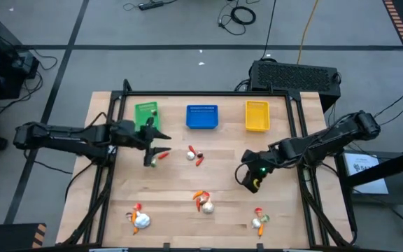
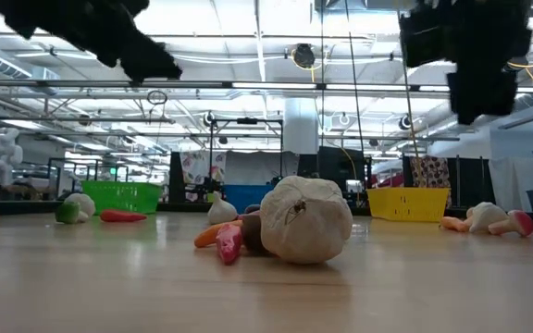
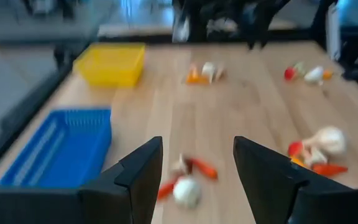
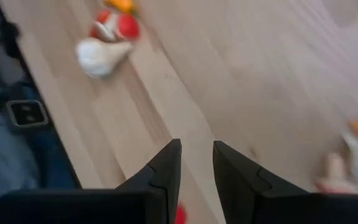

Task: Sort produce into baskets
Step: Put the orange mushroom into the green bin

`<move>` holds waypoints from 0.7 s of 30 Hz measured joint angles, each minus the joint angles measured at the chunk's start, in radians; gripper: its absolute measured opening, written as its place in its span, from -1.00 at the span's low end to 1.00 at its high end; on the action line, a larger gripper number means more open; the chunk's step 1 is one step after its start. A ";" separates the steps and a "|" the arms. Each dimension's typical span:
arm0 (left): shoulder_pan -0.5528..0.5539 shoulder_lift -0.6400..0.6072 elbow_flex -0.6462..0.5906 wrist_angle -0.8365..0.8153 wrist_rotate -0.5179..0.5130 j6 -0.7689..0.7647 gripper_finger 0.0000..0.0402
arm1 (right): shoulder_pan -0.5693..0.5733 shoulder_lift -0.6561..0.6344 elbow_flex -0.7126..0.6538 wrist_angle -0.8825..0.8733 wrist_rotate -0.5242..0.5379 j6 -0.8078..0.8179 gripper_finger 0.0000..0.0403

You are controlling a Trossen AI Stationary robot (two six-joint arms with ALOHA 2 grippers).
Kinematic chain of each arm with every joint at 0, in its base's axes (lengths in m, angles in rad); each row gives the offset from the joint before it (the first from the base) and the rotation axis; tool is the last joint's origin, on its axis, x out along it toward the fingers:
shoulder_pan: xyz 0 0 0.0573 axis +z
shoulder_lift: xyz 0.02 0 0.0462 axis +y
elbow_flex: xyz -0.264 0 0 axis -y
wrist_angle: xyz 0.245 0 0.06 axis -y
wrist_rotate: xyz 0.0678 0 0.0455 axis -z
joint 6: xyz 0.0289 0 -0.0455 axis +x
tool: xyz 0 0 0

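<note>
The green basket [image 1: 146,113], blue basket [image 1: 202,117] and yellow basket [image 1: 257,115] stand in a row at the table's far edge. Small produce lies in clusters: garlic and red bits mid-table [image 1: 196,155], a bulb with orange pieces [image 1: 203,202], and clusters at the near left [image 1: 138,219] and near right [image 1: 259,221]. My left gripper [image 1: 158,145] is open and empty, above the table just near of the green basket, over a few red and green bits [image 1: 155,159]. My right gripper [image 1: 250,180] hovers right of centre, its fingers [image 4: 166,165] a narrow gap apart, holding nothing.
A large black box [image 1: 296,75] sits beyond the table's far right corner. A dark frame [image 1: 208,94] runs along the table's far edge and sides. Bare wood lies between the clusters. In the low view the big garlic bulb [image 2: 305,220] stands close to the near edge.
</note>
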 joint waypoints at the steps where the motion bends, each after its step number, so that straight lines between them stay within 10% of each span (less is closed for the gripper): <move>1: -0.006 0.001 -0.018 0.052 0.000 0.027 0.02 | 0.009 0.000 0.011 -0.027 0.016 0.009 -0.58; 21: -0.046 0.008 -0.027 -0.012 0.148 -0.151 0.02 | 0.307 0.047 0.023 -0.038 0.015 0.540 -0.58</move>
